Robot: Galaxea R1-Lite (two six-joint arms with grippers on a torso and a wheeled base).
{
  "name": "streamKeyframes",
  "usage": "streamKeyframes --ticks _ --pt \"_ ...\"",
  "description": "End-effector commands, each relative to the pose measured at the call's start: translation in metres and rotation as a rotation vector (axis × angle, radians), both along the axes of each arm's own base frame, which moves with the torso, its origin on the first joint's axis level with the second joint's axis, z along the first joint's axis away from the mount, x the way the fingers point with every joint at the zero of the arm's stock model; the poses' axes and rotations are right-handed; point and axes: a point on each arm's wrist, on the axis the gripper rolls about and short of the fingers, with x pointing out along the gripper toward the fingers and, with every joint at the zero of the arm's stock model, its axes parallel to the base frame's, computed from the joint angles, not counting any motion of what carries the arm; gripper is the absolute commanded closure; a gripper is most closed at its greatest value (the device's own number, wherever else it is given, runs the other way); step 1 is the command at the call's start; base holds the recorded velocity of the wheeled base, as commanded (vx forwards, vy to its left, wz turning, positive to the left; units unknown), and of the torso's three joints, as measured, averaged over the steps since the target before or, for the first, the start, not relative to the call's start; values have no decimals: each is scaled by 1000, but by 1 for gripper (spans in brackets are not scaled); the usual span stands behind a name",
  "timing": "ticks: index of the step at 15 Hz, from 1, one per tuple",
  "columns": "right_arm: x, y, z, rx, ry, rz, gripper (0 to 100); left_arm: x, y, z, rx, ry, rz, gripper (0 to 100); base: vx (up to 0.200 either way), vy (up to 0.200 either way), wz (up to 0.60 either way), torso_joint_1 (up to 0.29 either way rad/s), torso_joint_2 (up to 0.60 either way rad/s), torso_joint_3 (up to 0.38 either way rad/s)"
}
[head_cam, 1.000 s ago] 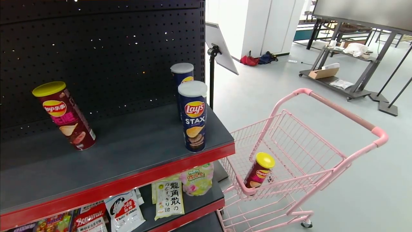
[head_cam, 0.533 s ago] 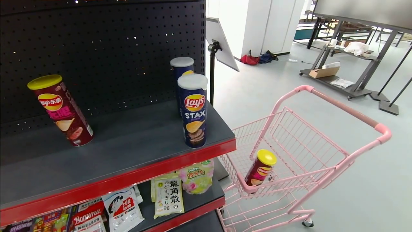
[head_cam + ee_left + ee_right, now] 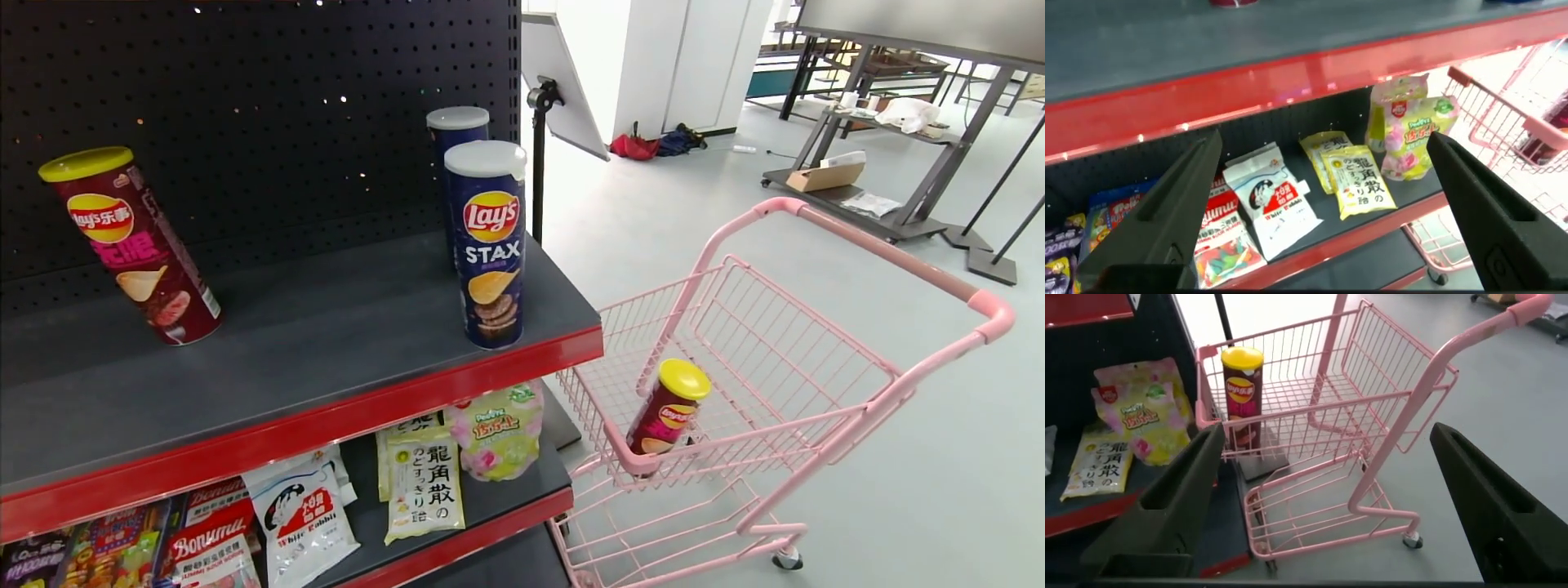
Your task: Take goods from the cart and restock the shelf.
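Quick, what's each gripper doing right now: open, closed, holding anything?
Left gripper: open, holding nothing.
Right gripper: open, holding nothing.

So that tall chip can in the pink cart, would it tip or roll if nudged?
The chip can is tall and narrow, so a nudge near its yellow lid would probably tip it. Being round, it would likely roll, though the wire walls of the cart should catch it.

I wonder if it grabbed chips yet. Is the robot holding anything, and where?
Nothing is held. The left end effector and right end effector are open; the chip can sits in the cart.
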Motion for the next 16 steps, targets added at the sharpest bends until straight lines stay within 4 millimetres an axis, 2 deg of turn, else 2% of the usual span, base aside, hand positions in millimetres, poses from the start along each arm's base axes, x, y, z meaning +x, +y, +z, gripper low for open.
streamKeyframes --ticks 1,12,16 --pt "0 0 0 0 2 0 0 0 0 0 0 1 0 0 0 0 0 -144 393 242" --pt "0 0 0 1 0 0 0 0 0 0 0 1 1 0 0 0 0 -171 524 347" --pt "0 0 0 -5 0 3 0 0 0 0 0 1 1 0 0 0 0 -29 109 81"
